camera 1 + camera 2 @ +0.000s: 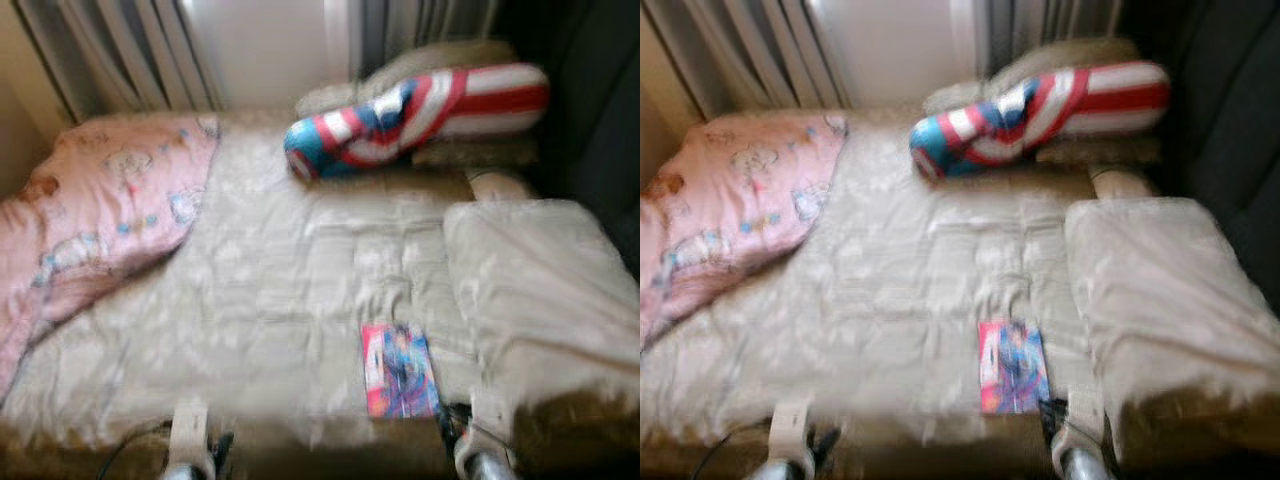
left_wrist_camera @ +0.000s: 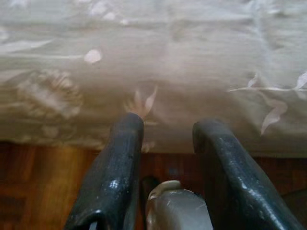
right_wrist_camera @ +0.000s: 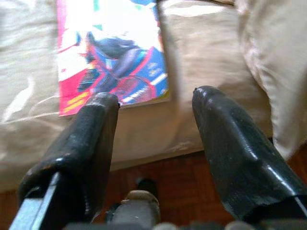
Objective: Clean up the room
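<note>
Right gripper (image 3: 153, 112) gapes empty near the comic book (image 3: 109, 52): thin, floppy, light; I'd pinch its near edge.

Comic book (image 1: 399, 370): thin, flat, glossy cover in red, pink and blue with a figure printed on it; lies face up on the beige bedspread (image 1: 280, 300), near the bed's front edge, just ahead of the right tool (image 3: 153, 103) and slightly to its left finger's side.
Striped bolster (image 1: 420, 115): long, red, white and blue, lying across the head of the bed, far ahead of both tools.
Pink blanket (image 1: 95, 220): printed with small figures, bunched at the bed's left side, ahead of the left tool (image 2: 165, 124).
Beige pillow (image 1: 545, 285): rumpled, lying just right of the comic book, ahead of the right tool.
</note>
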{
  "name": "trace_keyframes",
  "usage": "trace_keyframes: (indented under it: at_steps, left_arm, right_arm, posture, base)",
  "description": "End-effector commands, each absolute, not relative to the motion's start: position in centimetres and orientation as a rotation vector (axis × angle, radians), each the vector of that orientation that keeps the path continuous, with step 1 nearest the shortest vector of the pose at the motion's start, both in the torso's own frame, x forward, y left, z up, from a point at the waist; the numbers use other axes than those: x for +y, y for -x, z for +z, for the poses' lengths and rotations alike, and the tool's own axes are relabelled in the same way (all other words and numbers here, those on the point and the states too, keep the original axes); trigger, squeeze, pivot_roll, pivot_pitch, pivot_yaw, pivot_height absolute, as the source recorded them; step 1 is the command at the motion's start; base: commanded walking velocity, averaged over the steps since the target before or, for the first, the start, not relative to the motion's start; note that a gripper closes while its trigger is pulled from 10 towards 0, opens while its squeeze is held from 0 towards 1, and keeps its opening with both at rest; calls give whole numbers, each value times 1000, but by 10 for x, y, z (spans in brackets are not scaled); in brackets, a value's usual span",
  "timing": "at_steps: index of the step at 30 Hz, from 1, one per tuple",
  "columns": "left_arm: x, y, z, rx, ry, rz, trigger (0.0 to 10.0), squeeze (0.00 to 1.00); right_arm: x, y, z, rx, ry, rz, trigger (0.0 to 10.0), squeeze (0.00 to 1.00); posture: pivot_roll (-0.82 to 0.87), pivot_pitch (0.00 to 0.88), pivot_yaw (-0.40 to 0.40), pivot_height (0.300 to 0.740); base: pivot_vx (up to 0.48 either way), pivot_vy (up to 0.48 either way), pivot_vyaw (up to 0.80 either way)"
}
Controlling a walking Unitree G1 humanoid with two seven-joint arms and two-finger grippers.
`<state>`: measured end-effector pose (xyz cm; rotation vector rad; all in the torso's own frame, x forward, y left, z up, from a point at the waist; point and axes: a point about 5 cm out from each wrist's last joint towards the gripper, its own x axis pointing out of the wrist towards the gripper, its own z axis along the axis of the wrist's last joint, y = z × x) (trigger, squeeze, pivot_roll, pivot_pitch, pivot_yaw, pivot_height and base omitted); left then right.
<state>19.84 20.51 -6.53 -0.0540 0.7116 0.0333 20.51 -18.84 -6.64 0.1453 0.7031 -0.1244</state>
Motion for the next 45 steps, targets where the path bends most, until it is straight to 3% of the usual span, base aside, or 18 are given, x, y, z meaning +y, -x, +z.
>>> trace_keyframes:
  at_steps: [1, 8, 18, 31, 45]
  left_arm:
    - [208, -190, -71, 761, 47, 47, 10000, 0]
    - [209, -173, -81, 847, 27, 51, 10000, 0]
    - [209, -173, -83, 881, 33, 68, 10000, 0]
    - [221, -159, -87, 931, 32, 117, 10000, 0]
    - [222, -151, -90, 948, 35, 120, 10000, 0]
  right_arm:
    - [-185, -198, -72, 755, -141, -120, 10000, 0]
    - [-180, -183, -83, 857, -134, -119, 10000, 0]
    - [-181, -166, -91, 937, -112, -108, 10000, 0]
    - [-191, -159, -93, 960, -96, -114, 10000, 0]
    - [-191, -161, -92, 950, -127, -128, 10000, 0]
  posture:
    - [-14, 0, 8, 740]
    - [-12, 0, 7, 740]
    - [-14, 0, 7, 740]
    - [-15, 0, 7, 740]
    - [-19, 0, -5, 740]
  base:
    - [0, 0, 0]
    - [0, 0, 0]
    - [0, 0, 0]
    - [0, 0, 615]
    - [0, 0, 0]
